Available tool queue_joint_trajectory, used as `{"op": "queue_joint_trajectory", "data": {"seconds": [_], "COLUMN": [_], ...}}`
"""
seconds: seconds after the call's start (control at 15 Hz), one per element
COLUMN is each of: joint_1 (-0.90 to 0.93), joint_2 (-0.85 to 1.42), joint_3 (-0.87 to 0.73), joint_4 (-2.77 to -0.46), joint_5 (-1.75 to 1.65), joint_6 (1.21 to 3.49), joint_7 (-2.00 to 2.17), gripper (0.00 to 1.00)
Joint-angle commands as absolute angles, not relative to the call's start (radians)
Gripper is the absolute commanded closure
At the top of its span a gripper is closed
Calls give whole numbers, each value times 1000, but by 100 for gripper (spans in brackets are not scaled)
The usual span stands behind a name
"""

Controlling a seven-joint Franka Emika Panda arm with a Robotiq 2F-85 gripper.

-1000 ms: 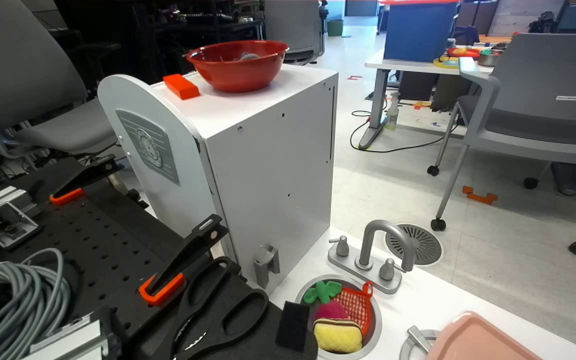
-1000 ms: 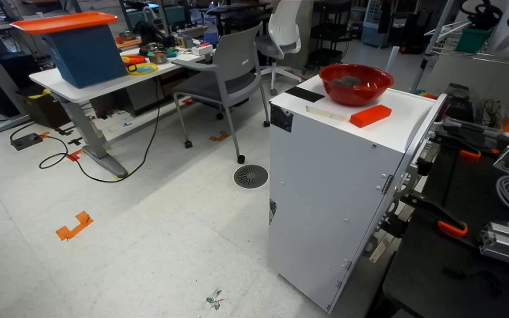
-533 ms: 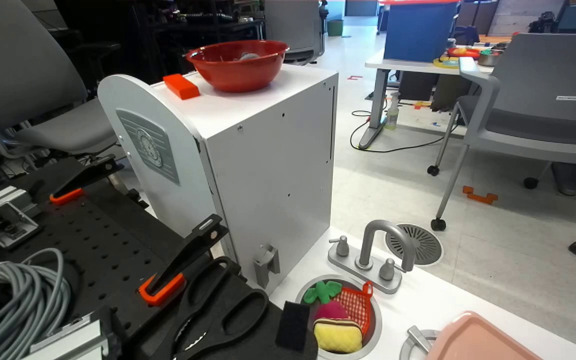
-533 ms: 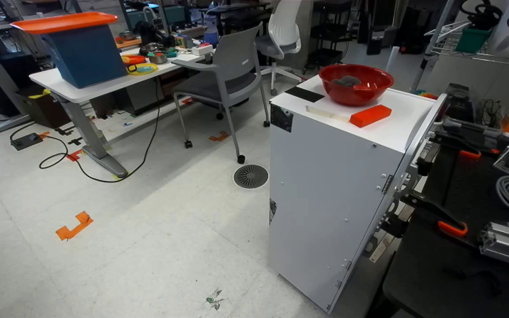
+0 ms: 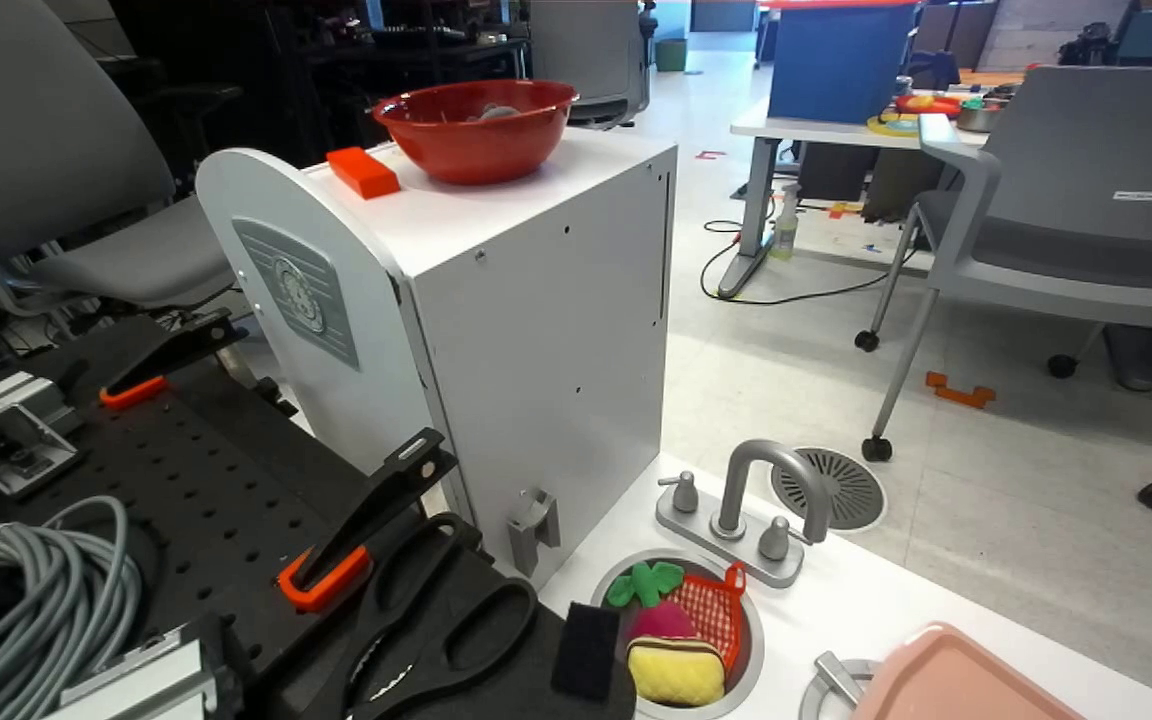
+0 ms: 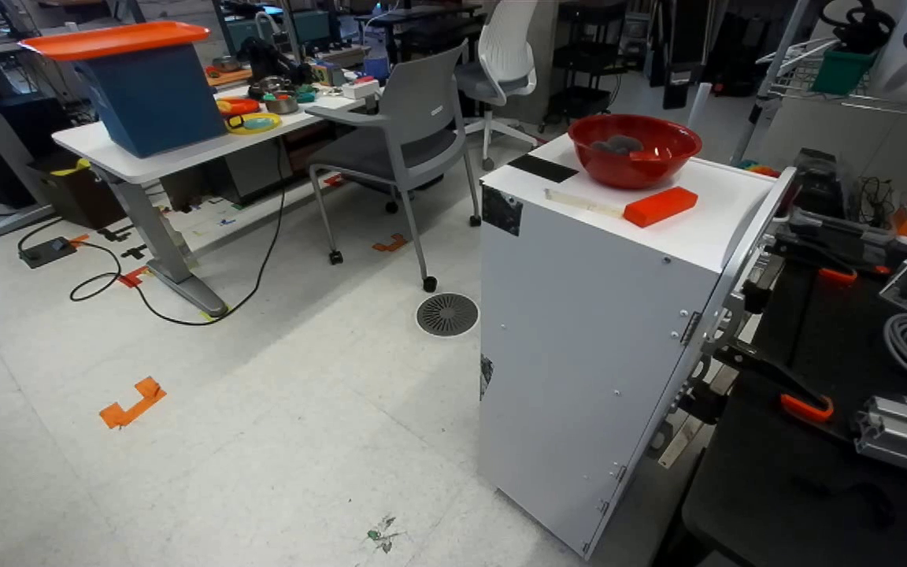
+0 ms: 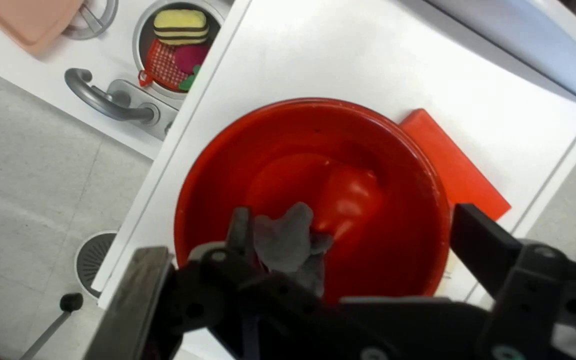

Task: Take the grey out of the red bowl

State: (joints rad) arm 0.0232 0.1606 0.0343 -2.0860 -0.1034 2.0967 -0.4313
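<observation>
Pincer (image 7: 363, 236) released above the red bowl (image 7: 313, 182); grey thing (image 7: 284, 244) lies inside the bowl.
Writing: in an exterior view, pale tag (image 5: 1144, 196) on the back of a grey chair (image 5: 1066, 140), too small to read; round emblem (image 5: 298, 294) on the white cabinet (image 5: 546, 330), any lettering illegible. Pincer: jaws spread wide, gripping nothing; in the wrist view its body hides part of the grey thing. Bowl stands upright on the cabinet top, an orange block (image 5: 363, 174) just beside it.
</observation>
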Motion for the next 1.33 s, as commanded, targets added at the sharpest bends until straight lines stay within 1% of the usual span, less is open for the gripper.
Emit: {"op": "queue_joint_trajectory", "data": {"seconds": [0.0,0.73,1.27], "joint_1": [6,-4,43], "joint_2": [227,394,351], "joint_3": [18,17,40], "joint_4": [-2028,-1830,-1809], "joint_5": [-163,-158,-191], "joint_6": [2059,1951,1962], "joint_7": [-405,-345,-304], "gripper": [0,0,0]}}
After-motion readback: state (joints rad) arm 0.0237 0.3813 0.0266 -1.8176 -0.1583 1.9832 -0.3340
